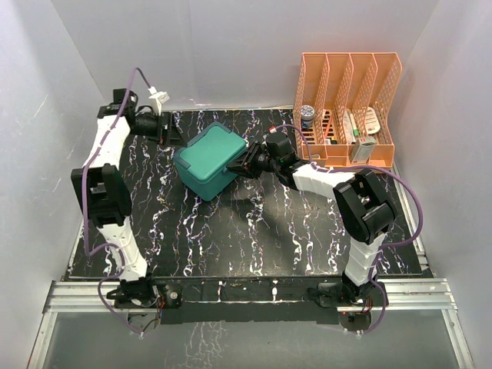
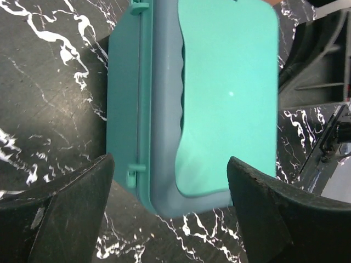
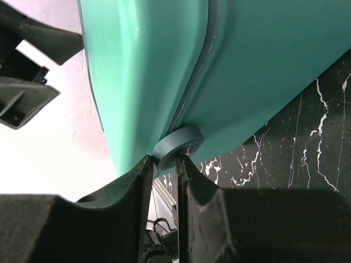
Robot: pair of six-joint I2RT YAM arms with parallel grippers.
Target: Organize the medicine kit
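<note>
The teal-green medicine kit [image 1: 207,161] sits turned at an angle on the black marble table, with its lid down. My right gripper [image 1: 247,163] is at the kit's right side. In the right wrist view it [image 3: 164,164] is shut on the round grey-blue latch [image 3: 178,147] at the seam of the kit [image 3: 247,66]. My left gripper [image 1: 173,132] is open and empty just behind the kit's far left corner. In the left wrist view the kit [image 2: 219,98] lies beyond the spread fingers [image 2: 82,203], and its hinges show on the left.
An orange slotted file rack [image 1: 346,108] with small bottles and packets stands at the back right corner. White walls close in the table [image 1: 254,231] at the back and on both sides.
</note>
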